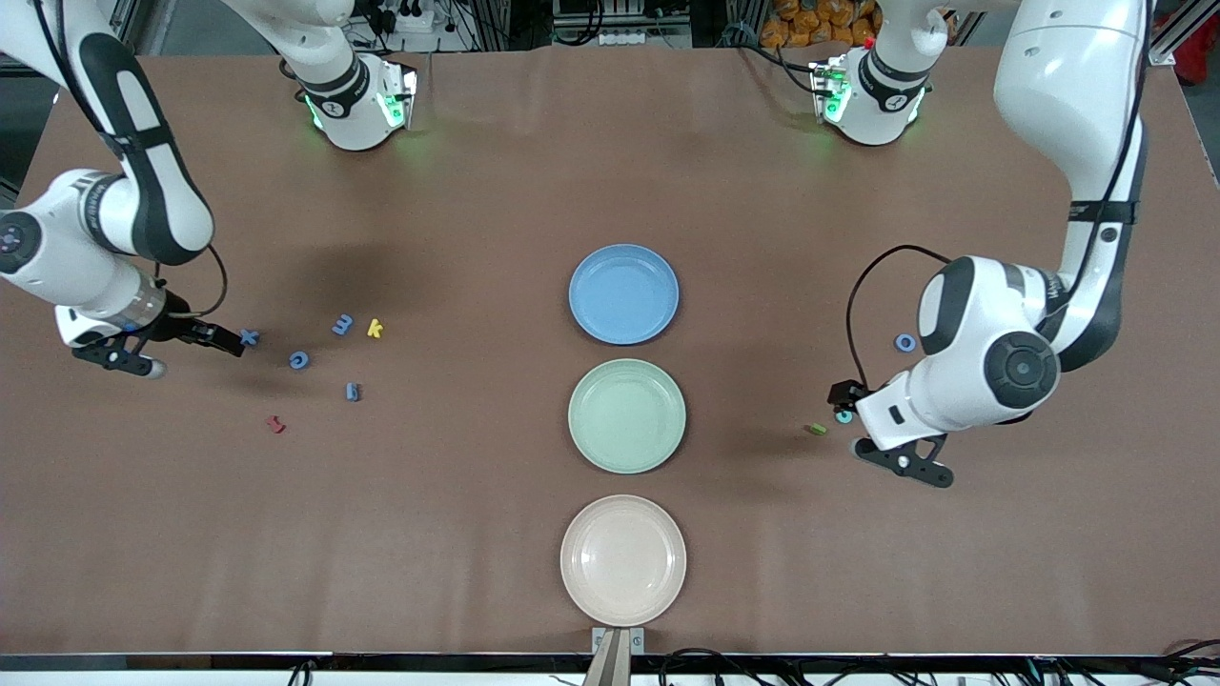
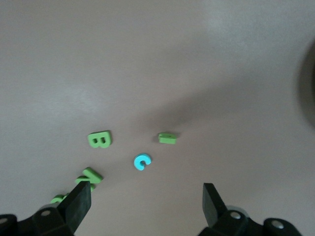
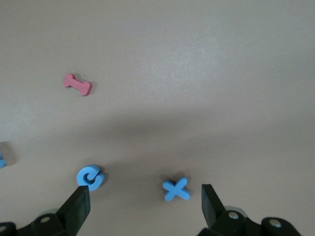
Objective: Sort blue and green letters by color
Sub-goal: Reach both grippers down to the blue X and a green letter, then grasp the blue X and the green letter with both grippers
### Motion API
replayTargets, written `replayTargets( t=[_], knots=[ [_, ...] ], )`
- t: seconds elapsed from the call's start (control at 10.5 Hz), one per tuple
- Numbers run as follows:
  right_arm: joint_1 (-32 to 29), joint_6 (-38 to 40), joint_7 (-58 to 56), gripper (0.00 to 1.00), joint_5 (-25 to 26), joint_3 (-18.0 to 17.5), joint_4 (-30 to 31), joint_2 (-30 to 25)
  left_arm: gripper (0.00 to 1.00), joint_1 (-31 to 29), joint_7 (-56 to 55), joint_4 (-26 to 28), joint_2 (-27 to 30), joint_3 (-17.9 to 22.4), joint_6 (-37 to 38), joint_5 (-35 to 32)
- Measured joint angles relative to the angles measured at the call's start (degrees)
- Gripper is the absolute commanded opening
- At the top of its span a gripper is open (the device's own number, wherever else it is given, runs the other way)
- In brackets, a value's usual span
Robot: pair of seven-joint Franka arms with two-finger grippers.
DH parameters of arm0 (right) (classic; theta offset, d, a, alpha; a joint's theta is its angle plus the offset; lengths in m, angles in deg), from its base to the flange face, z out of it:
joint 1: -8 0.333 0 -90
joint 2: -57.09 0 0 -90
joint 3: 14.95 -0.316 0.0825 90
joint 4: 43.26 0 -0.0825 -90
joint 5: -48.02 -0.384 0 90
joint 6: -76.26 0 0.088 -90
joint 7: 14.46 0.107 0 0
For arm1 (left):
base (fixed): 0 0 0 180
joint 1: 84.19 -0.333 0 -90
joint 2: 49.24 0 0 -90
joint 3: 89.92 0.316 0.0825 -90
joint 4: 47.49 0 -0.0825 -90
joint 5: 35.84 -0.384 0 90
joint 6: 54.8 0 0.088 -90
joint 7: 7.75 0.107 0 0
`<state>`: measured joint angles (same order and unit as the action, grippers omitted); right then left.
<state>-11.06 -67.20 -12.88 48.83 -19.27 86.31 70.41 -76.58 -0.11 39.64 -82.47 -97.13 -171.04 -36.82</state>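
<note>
Blue letters lie toward the right arm's end: an X (image 1: 250, 335) (image 3: 176, 189), a G (image 1: 299, 359) (image 3: 90, 177), an E (image 1: 342, 325) and one more blue piece (image 1: 353, 391). My right gripper (image 1: 191, 353) (image 3: 145, 204) hangs open low over the table beside the X, nothing between its fingers. Toward the left arm's end, the left wrist view shows a green B (image 2: 100, 139), a green N (image 2: 91, 175), another green piece (image 2: 167, 138) (image 1: 817, 429) and a light blue c (image 2: 142, 162). My left gripper (image 1: 872, 429) (image 2: 147, 201) is open above them, holding nothing.
Three plates stand in a row mid-table: blue (image 1: 667, 286) farthest from the front camera, green (image 1: 672, 415), and pale pink (image 1: 672, 559) nearest. A yellow k (image 1: 375, 329) and a dark red letter (image 1: 275, 424) (image 3: 78, 84) lie among the blue letters. A blue ring-shaped letter (image 1: 904, 342) lies by the left arm.
</note>
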Motion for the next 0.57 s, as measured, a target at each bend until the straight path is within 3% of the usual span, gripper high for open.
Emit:
replayTargets(
  t=[0.19,0.57],
  knots=[
    [-0.08,-7.65,-1.99,1.0,0.03,0.02,2.86,3.42,1.0,1.94,-0.37,0.06,-2.16,0.01,-2.05,-0.34],
    [-2.93,-9.47,-13.82,1.0,0.06,0.23,4.08,5.33,0.95,2.43,-0.86,2.18,-5.46,0.2,-8.72,-0.55]
  ],
)
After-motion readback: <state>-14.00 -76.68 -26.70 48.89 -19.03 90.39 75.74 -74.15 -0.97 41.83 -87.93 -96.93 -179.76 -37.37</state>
